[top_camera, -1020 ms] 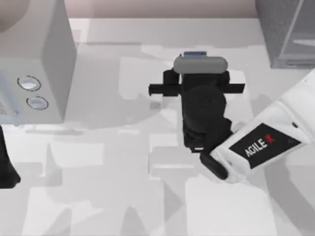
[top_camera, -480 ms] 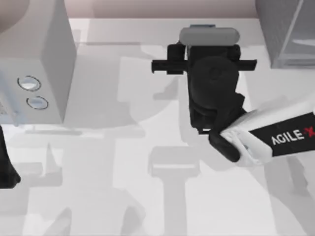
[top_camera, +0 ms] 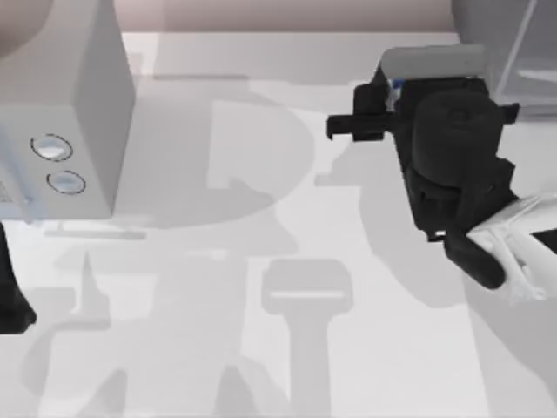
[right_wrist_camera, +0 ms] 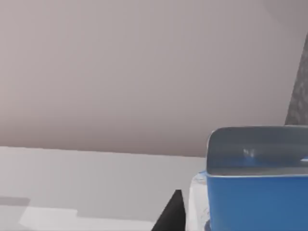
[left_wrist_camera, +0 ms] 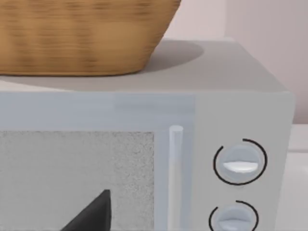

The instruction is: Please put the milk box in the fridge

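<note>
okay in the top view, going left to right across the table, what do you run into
Left arm parked at the left edge → light grey box with two round dials → bare table → right gripper carrying the milk box → fridge at the far right corner.

The right arm's wrist covers most of the milk box in the top view; only its light grey top edge and a small blue piece are visible. In the right wrist view its lower part is cut off. The fridge is cut by the frame. The left arm shows only partly.
</note>
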`<state>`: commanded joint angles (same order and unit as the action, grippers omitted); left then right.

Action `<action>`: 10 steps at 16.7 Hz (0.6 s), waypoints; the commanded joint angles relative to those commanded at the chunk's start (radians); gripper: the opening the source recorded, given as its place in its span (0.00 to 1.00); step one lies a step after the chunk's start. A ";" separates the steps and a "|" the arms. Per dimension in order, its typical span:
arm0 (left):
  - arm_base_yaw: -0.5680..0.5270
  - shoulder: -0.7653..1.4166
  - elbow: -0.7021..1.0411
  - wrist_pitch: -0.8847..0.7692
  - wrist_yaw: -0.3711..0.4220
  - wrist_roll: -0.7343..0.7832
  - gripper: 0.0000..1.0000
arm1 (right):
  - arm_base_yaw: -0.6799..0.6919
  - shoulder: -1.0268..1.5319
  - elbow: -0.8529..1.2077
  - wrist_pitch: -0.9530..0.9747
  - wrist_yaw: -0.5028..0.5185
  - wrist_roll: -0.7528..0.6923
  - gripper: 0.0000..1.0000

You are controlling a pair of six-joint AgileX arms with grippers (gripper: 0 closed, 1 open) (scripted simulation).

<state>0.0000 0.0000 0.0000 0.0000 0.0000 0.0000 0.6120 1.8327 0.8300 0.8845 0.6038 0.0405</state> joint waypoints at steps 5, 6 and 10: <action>0.000 0.000 0.000 0.000 0.000 0.000 1.00 | -0.177 -0.461 -0.301 -0.251 -0.207 0.015 0.00; 0.000 0.000 0.000 0.000 0.000 0.000 1.00 | -0.216 -0.573 -0.361 -0.305 -0.248 0.016 0.00; 0.000 0.000 0.000 0.000 0.000 0.000 1.00 | -0.365 -1.026 -0.576 -0.517 -0.396 0.013 0.00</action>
<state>0.0000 0.0000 0.0000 0.0000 0.0000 0.0000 0.2473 0.8067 0.2540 0.3671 0.2081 0.0538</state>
